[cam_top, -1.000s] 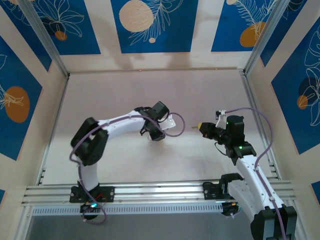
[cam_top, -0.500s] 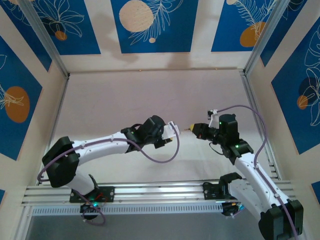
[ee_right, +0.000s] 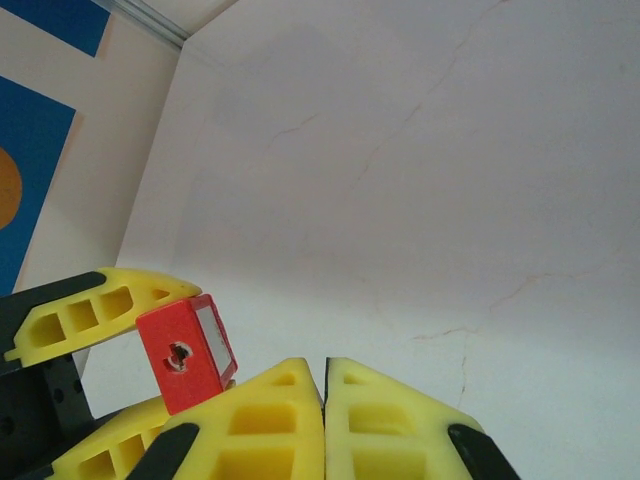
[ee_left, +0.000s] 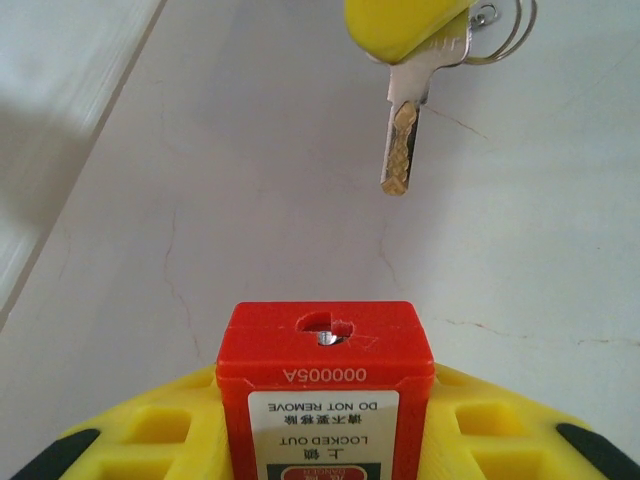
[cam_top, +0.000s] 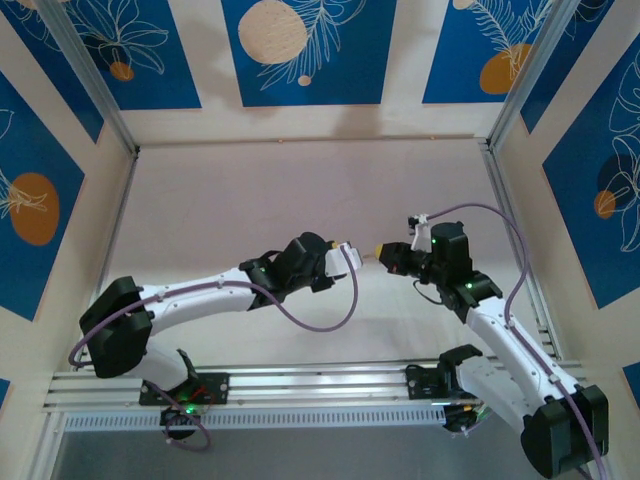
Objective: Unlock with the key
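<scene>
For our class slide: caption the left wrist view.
Yellow-fingered left gripper holds red plastic padlock; brass-tipped silver key points toward keyhole.

In left gripper, padlock — key just beyond, in right gripper

Small silver key, brassy along the toothed blade, thin wire ring at the head. Pinched by the head at one o'clock, blade pointing to six, tip in the air. Red padlock at six o'clock, upright, keyhole facing the blade, apart from it.
</scene>
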